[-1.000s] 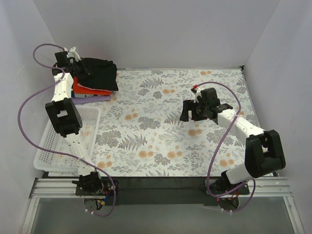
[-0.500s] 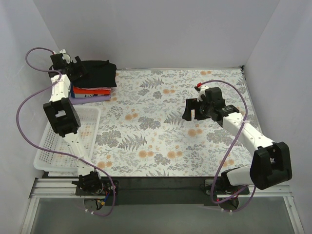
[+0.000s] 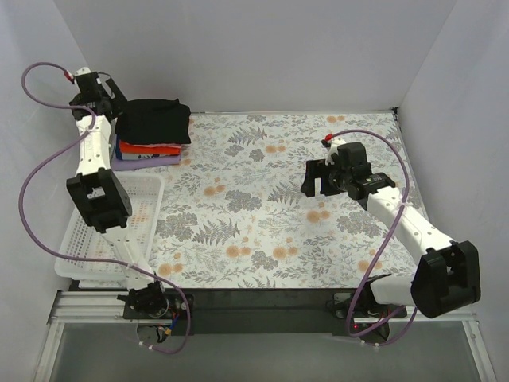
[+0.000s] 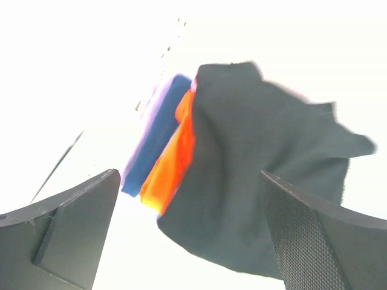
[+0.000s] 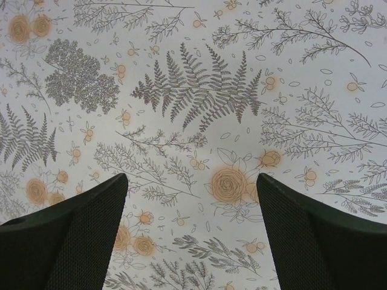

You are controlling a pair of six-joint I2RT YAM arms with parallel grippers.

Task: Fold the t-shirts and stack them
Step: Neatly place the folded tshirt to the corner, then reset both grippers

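Note:
The t-shirts lie in one folded stack at the table's back left corner. A black tee (image 3: pixel 157 120) is on top, over an orange one (image 3: pixel 148 148), a blue one and a lilac one (image 3: pixel 151 160). My left gripper (image 3: pixel 111 101) hovers just left of the stack, open and empty. Its wrist view shows the black tee (image 4: pixel 260 181), orange (image 4: pixel 175 151) and blue (image 4: pixel 154 142) layers beyond the spread fingers (image 4: pixel 72 229). My right gripper (image 3: pixel 316 185) hangs open over the bare tablecloth right of centre, with nothing between its fingers (image 5: pixel 66 235).
A white mesh basket (image 3: pixel 111 227) stands at the left, in front of the stack and under the left arm. The flower-patterned tablecloth (image 3: pixel 238 207) covers the table. White walls close in the back and both sides.
My left gripper has opened, let go of the black tee and drawn back to the upper left. The black tee has settled flat on the stack. The right arm shifted slightly right.

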